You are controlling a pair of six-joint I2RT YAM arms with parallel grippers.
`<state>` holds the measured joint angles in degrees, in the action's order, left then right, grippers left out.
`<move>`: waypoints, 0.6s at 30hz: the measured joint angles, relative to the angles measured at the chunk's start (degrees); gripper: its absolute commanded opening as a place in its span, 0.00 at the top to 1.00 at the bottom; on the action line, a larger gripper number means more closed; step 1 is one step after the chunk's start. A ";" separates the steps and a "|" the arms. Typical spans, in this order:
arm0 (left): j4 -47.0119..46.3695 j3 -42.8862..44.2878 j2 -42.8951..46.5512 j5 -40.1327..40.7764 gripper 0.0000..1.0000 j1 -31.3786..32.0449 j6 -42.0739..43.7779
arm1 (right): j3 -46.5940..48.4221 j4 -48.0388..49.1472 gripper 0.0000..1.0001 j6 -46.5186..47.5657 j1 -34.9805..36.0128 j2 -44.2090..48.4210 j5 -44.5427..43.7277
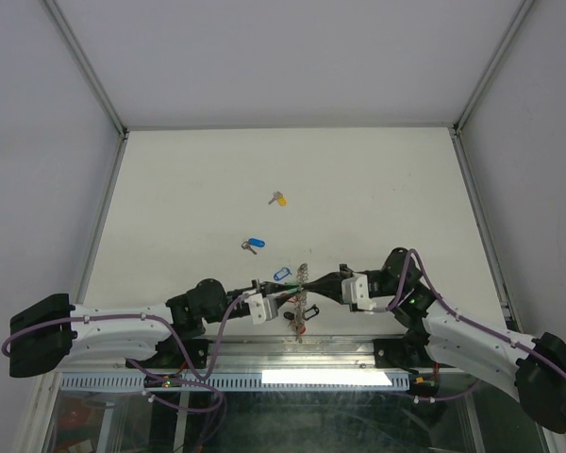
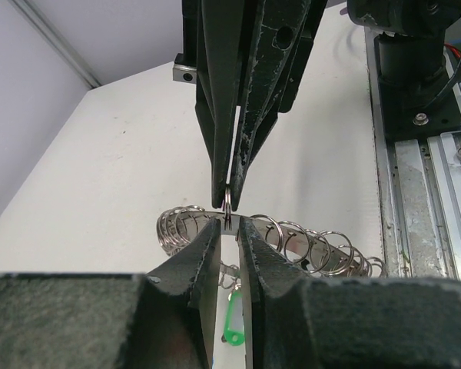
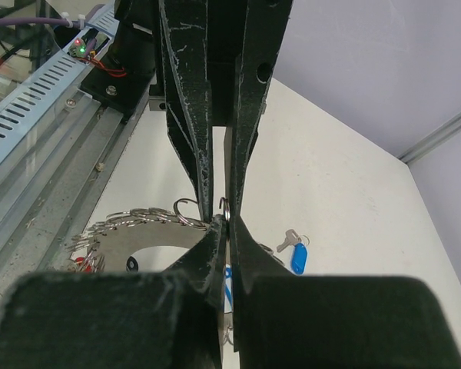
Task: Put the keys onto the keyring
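Top external: I see both arms meeting at the near edge of the surface [image 1: 358,189], left tool [image 1: 292,297] and right tool [image 1: 313,287] tip to tip over the keyring [image 1: 302,307]. The two loose keys lie apart from it. The blue-tag key [image 1: 252,245] is near, up-left of the ring, and the yellow-tag key [image 1: 278,199] is farther out toward mid-surface. A second blue tag [image 1: 283,275] sits just beside the keyring (can't tell if it's attached).

Left wrist: my left tool's jaws are pinched nearly together on one small wire loop of the keyring. The right tool comes in from the opposite side, clamped on the same loop. A green tag [image 2: 232,323] shows below the fingers.

Right wrist: same pinch from the other side, right jaws closed on that loop, left jaws still closing.
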<state>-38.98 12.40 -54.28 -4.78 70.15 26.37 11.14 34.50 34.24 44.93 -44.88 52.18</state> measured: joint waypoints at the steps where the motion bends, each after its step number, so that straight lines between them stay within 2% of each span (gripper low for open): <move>1: 0.04 0.02 -0.11 0.00 0.90 0.00 0.11 | 0.17 -0.22 1.00 0.02 0.00 -0.17 0.09; 4: 0.48 0.52 -0.48 0.00 1.00 0.02 0.26 | 0.83 -1.05 1.00 0.24 0.00 -0.59 0.35; 9: 3.45 2.23 -1.46 0.37 1.00 0.02 1.40 | 1.62 -3.65 0.99 0.96 -0.09 -0.63 0.31; 11: 5.35 3.19 -2.03 0.63 1.00 0.00 1.90 | 1.84 -5.05 0.90 1.27 -0.22 -0.63 0.13; 18: 13.81 7.13 -2.82 3.52 1.00 0.00 4.85 | 5.11 -13.33 0.74 2.84 0.39 2.38 -0.94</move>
<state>-25.17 19.53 -57.10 -1.26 70.15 31.22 16.25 21.17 37.08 45.32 -42.50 51.24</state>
